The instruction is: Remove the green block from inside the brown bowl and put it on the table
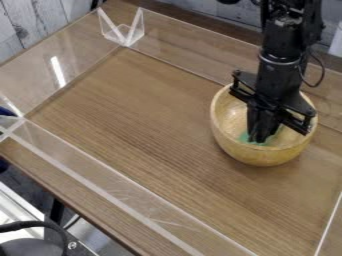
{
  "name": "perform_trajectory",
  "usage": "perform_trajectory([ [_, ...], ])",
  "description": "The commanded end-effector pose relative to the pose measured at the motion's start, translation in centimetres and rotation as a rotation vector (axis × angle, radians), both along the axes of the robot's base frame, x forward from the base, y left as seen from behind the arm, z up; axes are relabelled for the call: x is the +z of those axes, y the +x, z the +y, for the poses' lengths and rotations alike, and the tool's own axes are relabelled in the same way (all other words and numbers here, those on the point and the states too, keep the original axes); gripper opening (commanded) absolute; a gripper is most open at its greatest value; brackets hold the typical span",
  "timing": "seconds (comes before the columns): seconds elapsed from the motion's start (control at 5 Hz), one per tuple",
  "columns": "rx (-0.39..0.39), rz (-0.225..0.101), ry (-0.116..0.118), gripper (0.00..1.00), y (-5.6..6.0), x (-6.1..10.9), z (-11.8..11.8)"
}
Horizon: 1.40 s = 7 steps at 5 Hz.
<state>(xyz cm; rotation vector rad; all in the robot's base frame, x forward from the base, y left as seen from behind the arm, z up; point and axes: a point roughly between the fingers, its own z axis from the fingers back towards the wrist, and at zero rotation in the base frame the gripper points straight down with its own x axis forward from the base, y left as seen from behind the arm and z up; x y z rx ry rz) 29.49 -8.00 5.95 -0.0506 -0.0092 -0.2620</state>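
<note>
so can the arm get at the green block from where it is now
Looks like yes: the gripper is down inside the brown bowl, right at the green block, and the wall doesn't seem to block it.

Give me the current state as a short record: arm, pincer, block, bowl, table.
arm: black, reaching down over the right side of the picture
pincer: lowered inside the bowl, shut, at the block
green block: inside the bowl, partly hidden by the pincer; whether it is firmly gripped cannot be told
brown bowl: upright on the table, towards the right of the picture
table: brown wood grain, low clear walls along its edges
task status: block not yet out of the bowl
</note>
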Motion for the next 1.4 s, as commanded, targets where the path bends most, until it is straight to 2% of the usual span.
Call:
perform_trajectory([
  [0.0, 0.000, -0.061, -0.016, 0.00, 0.5, 2.1, 0.2],
  [1.2, 0.025, -0.067, -0.020, 0.00, -0.3, 3.9, 1.5],
])
